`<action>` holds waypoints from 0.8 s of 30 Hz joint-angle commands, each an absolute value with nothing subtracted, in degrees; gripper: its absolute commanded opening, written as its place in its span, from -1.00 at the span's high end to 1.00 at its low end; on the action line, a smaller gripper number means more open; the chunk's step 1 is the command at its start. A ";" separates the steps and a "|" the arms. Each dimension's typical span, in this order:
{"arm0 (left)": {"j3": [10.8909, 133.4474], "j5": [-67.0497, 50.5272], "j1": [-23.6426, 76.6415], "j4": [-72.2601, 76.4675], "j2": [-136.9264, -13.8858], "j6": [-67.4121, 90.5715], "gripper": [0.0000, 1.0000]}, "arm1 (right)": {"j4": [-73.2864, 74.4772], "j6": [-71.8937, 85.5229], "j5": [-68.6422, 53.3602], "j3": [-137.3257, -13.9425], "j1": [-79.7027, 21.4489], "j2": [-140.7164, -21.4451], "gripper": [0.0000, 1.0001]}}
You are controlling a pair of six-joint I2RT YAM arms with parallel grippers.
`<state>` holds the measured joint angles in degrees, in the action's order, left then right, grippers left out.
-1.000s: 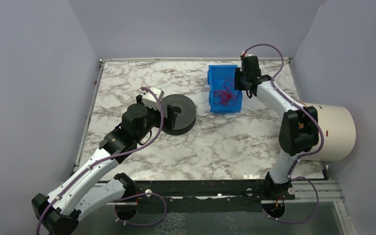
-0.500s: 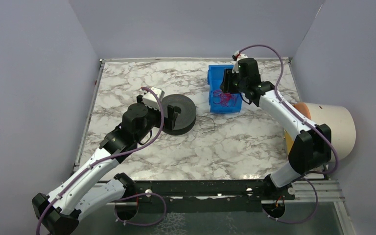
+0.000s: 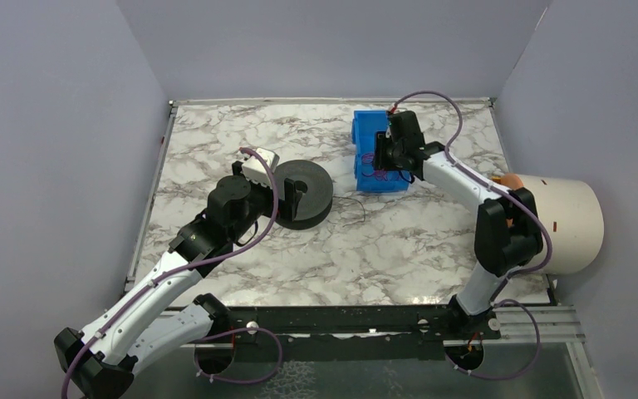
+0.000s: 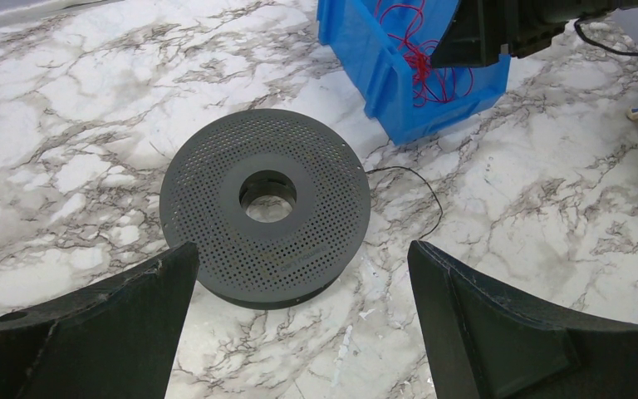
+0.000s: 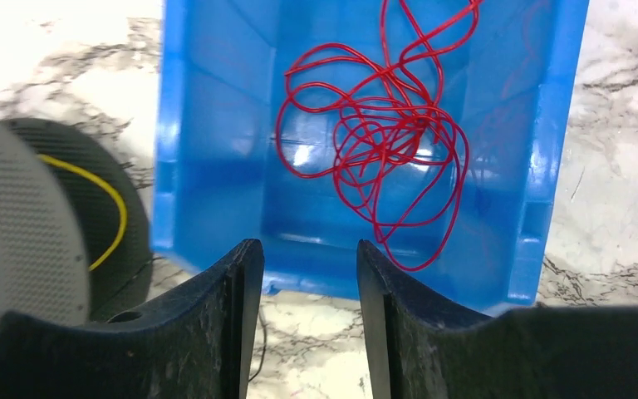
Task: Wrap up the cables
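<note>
Right gripper (image 5: 307, 249), partly spread and seemingly empty, hangs over red cables (image 5: 390, 133) in the blue bin (image 5: 208, 125); left gripper (image 4: 303, 249) gapes wide.

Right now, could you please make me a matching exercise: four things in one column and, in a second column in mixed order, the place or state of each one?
Things:
1. red cables
2. spool
3. left gripper
4. right gripper

Place or state:
A. flat on the table
B. wide open, facing the spool
C. tangled in the blue bin
D. at the bin's near rim, partly open, holding nothing

Pairs: 1-C, 2-A, 3-B, 4-D
</note>
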<state>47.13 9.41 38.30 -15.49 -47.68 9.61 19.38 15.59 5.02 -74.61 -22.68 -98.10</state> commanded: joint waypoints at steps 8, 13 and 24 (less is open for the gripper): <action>48.60 8.40 38.10 -13.72 -46.84 9.93 -0.98 | 19.38 21.23 15.19 -78.05 -22.84 -107.42 0.00; 48.61 8.35 38.14 -13.67 -47.38 9.93 -0.98 | 17.83 22.29 15.84 -78.54 -22.85 -109.49 0.06; 48.60 8.58 38.14 -13.72 -47.90 9.76 -0.98 | 16.76 22.51 15.85 -79.96 -22.85 -111.54 0.66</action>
<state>47.13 9.41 38.30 -15.49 -47.81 9.61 18.90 21.67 13.93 -78.48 -22.68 -111.04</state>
